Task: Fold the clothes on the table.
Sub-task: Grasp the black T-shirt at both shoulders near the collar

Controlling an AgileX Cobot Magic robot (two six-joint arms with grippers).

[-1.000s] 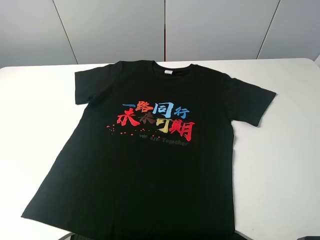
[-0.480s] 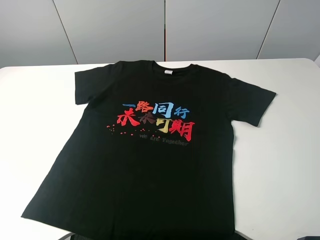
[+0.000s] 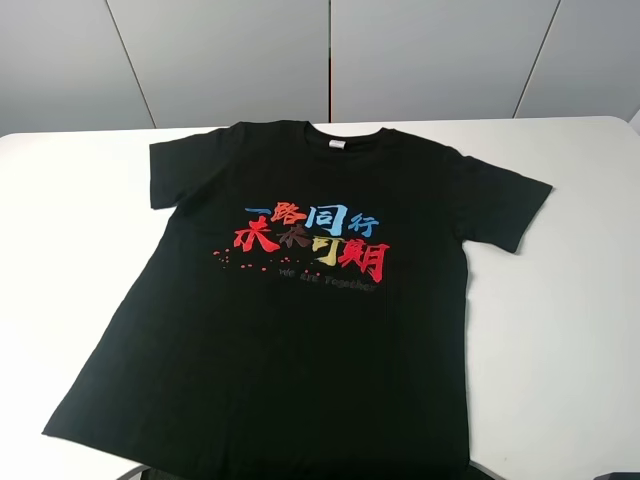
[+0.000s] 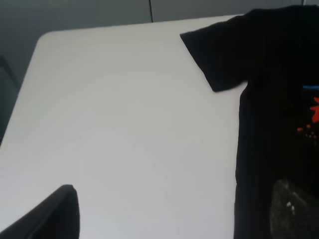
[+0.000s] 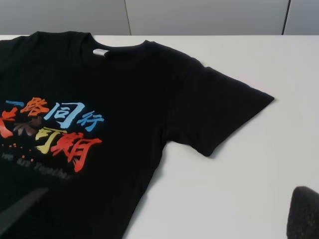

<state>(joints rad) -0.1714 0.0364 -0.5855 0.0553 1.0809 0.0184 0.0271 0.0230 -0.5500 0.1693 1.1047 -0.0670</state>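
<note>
Hovering over the table (image 3: 560, 330) with the left gripper (image 4: 177, 199) spread fully wide, gripping nothing. Poising one dark finger above bare white tabletop and the other above the side of the black T-shirt (image 3: 300, 340), not far from one sleeve (image 4: 219, 55). Hanging likewise with the right gripper (image 5: 172, 199) released, jaws far apart, clasping nothing. Straddling the shirt's opposite side edge there, one finger over black cloth, one over bare table. Lying flat and unfolded, print upward, filling the centre of the high frame. Pointing the collar and white neck label (image 3: 336, 144) toward the top centre, stretching the sleeves to upper left and upper right, running the hem off the bottom edge, showing the coloured characters (image 3: 315, 240) mid-frame.
</note>
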